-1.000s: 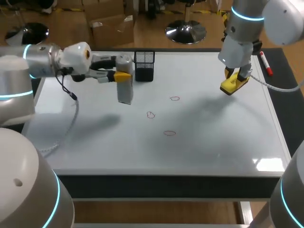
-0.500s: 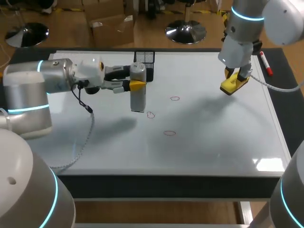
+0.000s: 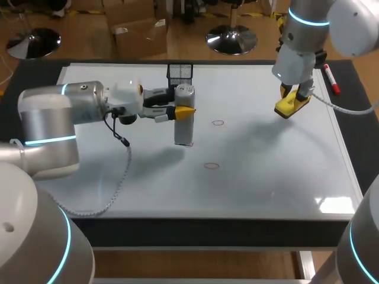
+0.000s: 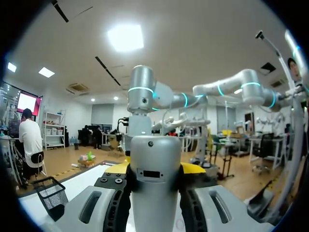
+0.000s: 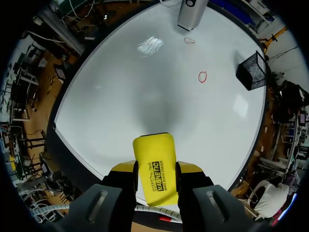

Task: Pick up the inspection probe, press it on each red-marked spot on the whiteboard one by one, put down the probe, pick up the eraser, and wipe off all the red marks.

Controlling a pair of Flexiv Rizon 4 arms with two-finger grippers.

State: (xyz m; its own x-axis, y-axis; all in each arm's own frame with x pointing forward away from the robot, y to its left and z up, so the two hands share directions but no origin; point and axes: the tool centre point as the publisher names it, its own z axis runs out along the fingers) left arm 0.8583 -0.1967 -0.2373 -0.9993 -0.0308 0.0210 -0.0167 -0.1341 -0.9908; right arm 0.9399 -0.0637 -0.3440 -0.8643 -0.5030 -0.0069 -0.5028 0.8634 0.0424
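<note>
The left gripper [image 3: 185,111] clamps the upright probe [image 3: 184,129] between its fingers over the whiteboard [image 3: 266,160], while the right gripper [image 3: 294,100] pinches the eraser [image 3: 286,108].

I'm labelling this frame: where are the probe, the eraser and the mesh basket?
probe [image 3: 184,128], head view, grey lower body.
eraser [image 5: 154,165], right wrist view, yellow top face.
mesh basket [image 3: 179,72], head view, its rear wall.

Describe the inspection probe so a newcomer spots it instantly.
On the whiteboard, follow the left arm to the left claw. The inspection probe is the upright block clamped there, near the board's middle. It is pale grey with a rounded top, unlike the black mesh basket behind it or the yellow eraser in the right claw.
</note>
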